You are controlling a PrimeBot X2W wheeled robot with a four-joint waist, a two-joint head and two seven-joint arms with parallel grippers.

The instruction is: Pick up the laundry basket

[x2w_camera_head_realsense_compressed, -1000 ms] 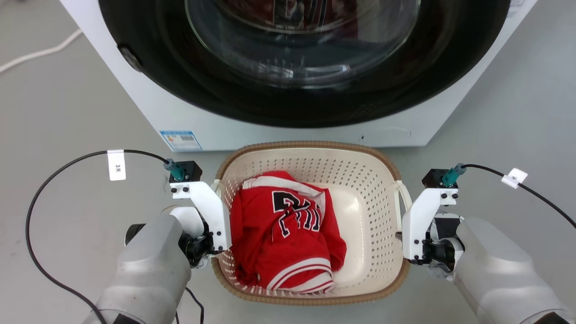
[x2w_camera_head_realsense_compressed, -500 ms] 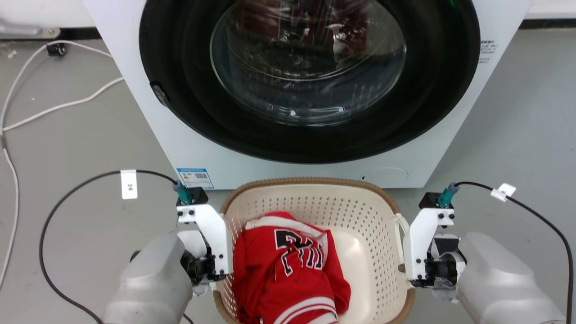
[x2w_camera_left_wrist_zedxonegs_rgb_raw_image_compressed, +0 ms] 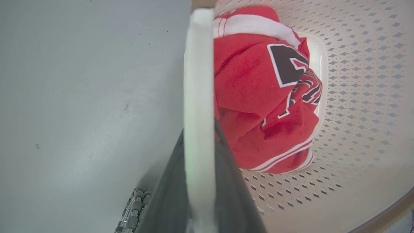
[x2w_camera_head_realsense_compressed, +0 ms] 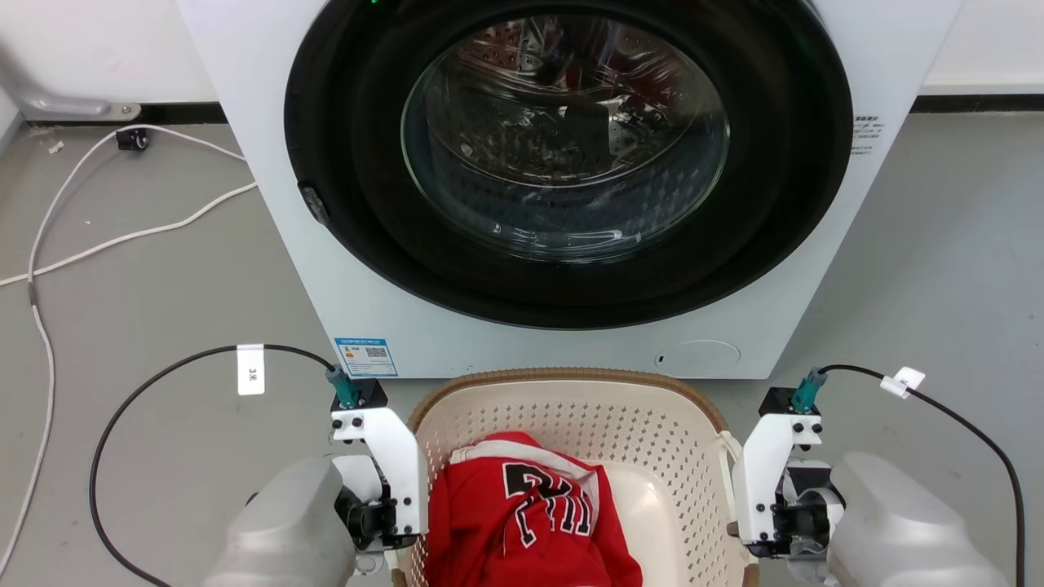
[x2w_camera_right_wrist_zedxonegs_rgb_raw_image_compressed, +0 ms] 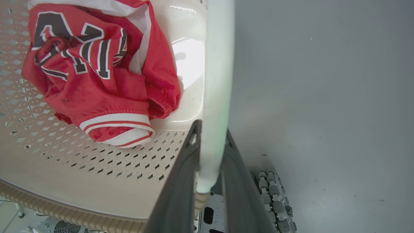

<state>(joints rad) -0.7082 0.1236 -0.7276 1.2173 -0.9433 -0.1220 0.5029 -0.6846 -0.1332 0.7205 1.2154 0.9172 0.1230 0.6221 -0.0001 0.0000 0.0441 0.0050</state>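
Observation:
The laundry basket [x2w_camera_head_realsense_compressed: 628, 416], cream perforated plastic with a brown woven rim, sits at the bottom centre of the head view, between my two wrists. A crumpled red jersey [x2w_camera_head_realsense_compressed: 522, 522] lies inside it. My left gripper [x2w_camera_left_wrist_zedxonegs_rgb_raw_image_compressed: 199, 129] is shut on the basket's white left handle [x2w_camera_left_wrist_zedxonegs_rgb_raw_image_compressed: 199, 81], one dark finger on each side. My right gripper [x2w_camera_right_wrist_zedxonegs_rgb_raw_image_compressed: 212, 129] is shut on the white right handle [x2w_camera_right_wrist_zedxonegs_rgb_raw_image_compressed: 216, 71] in the same way. In both wrist views the grey floor lies well below the basket.
A white washing machine [x2w_camera_head_realsense_compressed: 277, 244] with a closed dark round door [x2w_camera_head_realsense_compressed: 563, 147] stands just beyond the basket. White cables [x2w_camera_head_realsense_compressed: 122, 236] trail over the grey floor at the left. My base wheels [x2w_camera_right_wrist_zedxonegs_rgb_raw_image_compressed: 271, 194] show below the right handle.
The head camera has moved, so more of the washing machine shows and the basket sits lower in the picture. Both grippers keep the same hold on the handles.

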